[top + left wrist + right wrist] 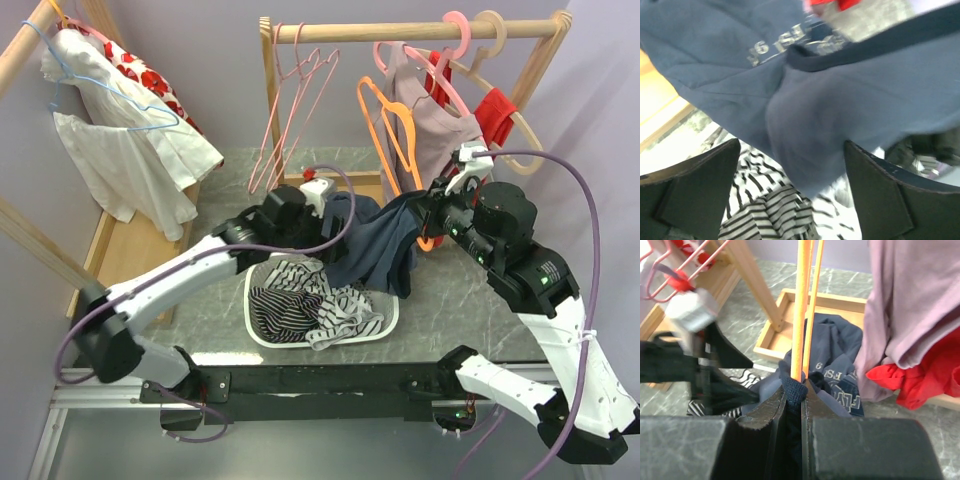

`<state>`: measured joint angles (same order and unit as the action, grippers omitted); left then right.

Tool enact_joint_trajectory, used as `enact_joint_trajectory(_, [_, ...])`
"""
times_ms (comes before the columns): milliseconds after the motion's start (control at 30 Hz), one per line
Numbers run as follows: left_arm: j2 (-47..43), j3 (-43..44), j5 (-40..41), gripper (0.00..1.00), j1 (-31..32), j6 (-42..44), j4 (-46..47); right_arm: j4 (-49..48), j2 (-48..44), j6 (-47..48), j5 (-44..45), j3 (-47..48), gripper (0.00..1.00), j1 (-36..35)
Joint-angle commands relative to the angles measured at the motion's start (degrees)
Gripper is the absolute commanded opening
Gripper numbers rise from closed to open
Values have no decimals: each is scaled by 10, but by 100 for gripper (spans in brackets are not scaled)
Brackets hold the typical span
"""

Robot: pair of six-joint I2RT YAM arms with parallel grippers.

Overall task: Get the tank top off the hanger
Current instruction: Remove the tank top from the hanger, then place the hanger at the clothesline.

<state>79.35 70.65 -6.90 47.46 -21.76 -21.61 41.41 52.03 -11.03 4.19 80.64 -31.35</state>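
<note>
Top view, tank top: navy tank top [385,240] slung from your left gripper [322,200] to your right gripper [440,208], above the basket [262,335] of striped clothes [290,295]
Top view, hanger: orange hanger [385,125] tilted, lower end by your right gripper
Left wrist, fingers: fingers [695,185] spread wide, navy cloth sagging between, unpinched
Left wrist, writing: pale print, too blurred to read
Right wrist, fingers: clamped on bunched navy cloth beside the orange rods
Right wrist, writing: "FS" and "9" legible, rest folded
</note>
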Motion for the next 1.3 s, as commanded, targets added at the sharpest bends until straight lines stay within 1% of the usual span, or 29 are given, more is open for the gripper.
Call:
enact_joint_trajectory(0, [68, 37, 29, 93, 2, -19, 30, -57, -6, -8, 32, 11, 0, -3])
enact_joint_trajectory(33, [77, 57, 32, 94, 2, -22, 26, -58, -6, -10, 30, 8, 0, -2])
enact_joint_trajectory(133, [80, 61, 51, 97, 2, -38, 41, -58, -8, -15, 25, -2, 0, -2])
enact_joint_trajectory(200, [46, 46, 67, 98, 2, -45, 72, -60, -8, -15, 21, -7, 0, -1])
enact_joint_trajectory(233, [29, 21, 67, 98, 2, -46, 87, -62, -8, -15, 20, -10, 0, -2])
enact_joint_trajectory(267, [-8, 6, 67, 99, 2, -43, 109, -65, -8, -11, 13, -15, 0, -2])
enact_joint_trajectory(367, [-82, -43, 62, 99, 2, -46, 183, -62, -4, 1, -13, -18, 0, -2])
enact_joint_trajectory(400, [-96, -52, 59, 99, 2, -49, 211, -57, -4, 2, -32, -19, 0, -2])
enact_joint_trajectory(467, [-109, -50, 41, 99, 2, -47, 227, -53, -5, 0, -40, -24, 0, -2])
enact_joint_trajectory(633, [-75, 22, 42, 99, 3, -33, 185, -58, -5, -7, -64, -28, 0, -3])
enact_joint_trajectory(667, [-74, 26, 43, 99, 4, -31, 186, -60, 0, -6, -67, -21, 0, -3])
enact_joint_trajectory(833, [-85, 12, 46, 99, 4, -38, 192, -45, 77, -3, -46, 59, 0, -2])
enact_joint_trajectory(967, [-96, 3, 51, 99, 4, -41, 188, -56, 119, 6, -43, 94, 0, -3])
enact_joint_trajectory(1133, [-105, -4, 60, 99, 4, -29, 183, -61, 147, 13, -32, 136, 0, -3])
enact_joint_trajectory(1267, [-102, -3, 65, 99, 4, -24, 176, -74, 137, 19, -40, 134, 0, -5])
